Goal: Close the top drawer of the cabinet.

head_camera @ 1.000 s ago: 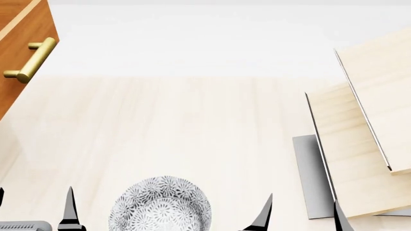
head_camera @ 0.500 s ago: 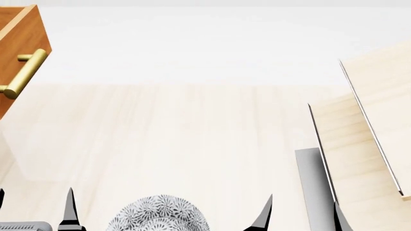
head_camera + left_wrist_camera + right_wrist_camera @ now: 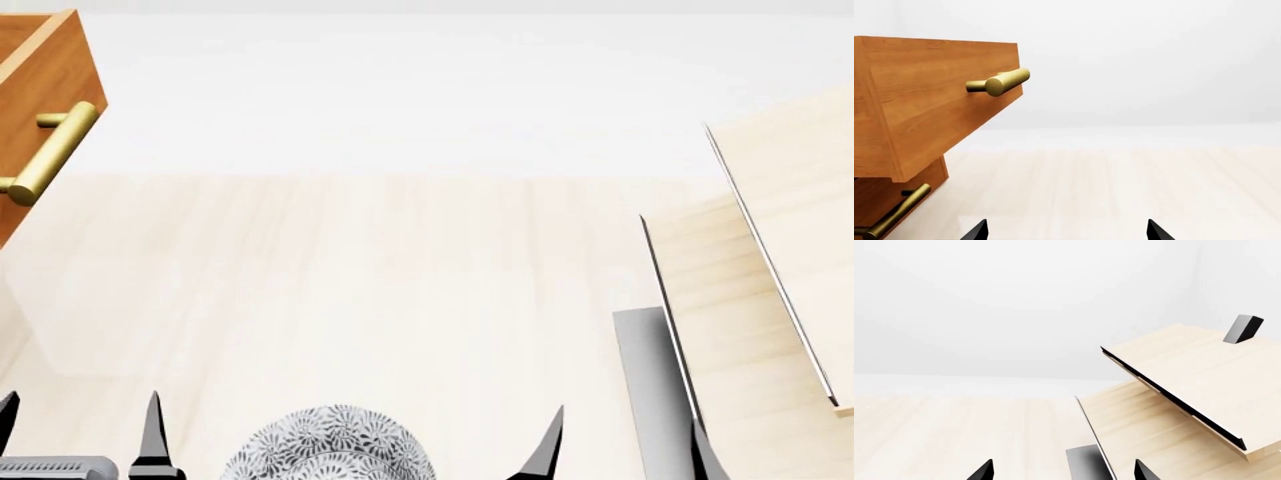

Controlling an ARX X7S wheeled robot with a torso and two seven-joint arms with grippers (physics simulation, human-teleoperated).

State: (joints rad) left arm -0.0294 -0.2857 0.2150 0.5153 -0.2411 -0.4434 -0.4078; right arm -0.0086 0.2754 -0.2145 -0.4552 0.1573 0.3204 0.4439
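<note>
The top drawer (image 3: 43, 120) is standing pulled out of the cabinet (image 3: 894, 200) at far left, unmoved over the last half second. The left gripper (image 3: 80, 430), jaws apart, is rising slightly; the right gripper (image 3: 625, 445) is waiting open, so closing hasn't started.

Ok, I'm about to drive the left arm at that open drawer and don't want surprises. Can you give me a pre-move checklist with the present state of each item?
1. Top drawer open, standing out past the lower drawer front: ok, still needs pushing in.
2. Brass handle in the left wrist view: ok.
3. Left tool open and empty: ok.
4. Left tool touching the drawer: not ok, it is apart from it.
5. Right tool open, empty, away from the cabinet, near the pale rack: ok.
6. Patterned bowl between the tools, off the path: ok.
</note>
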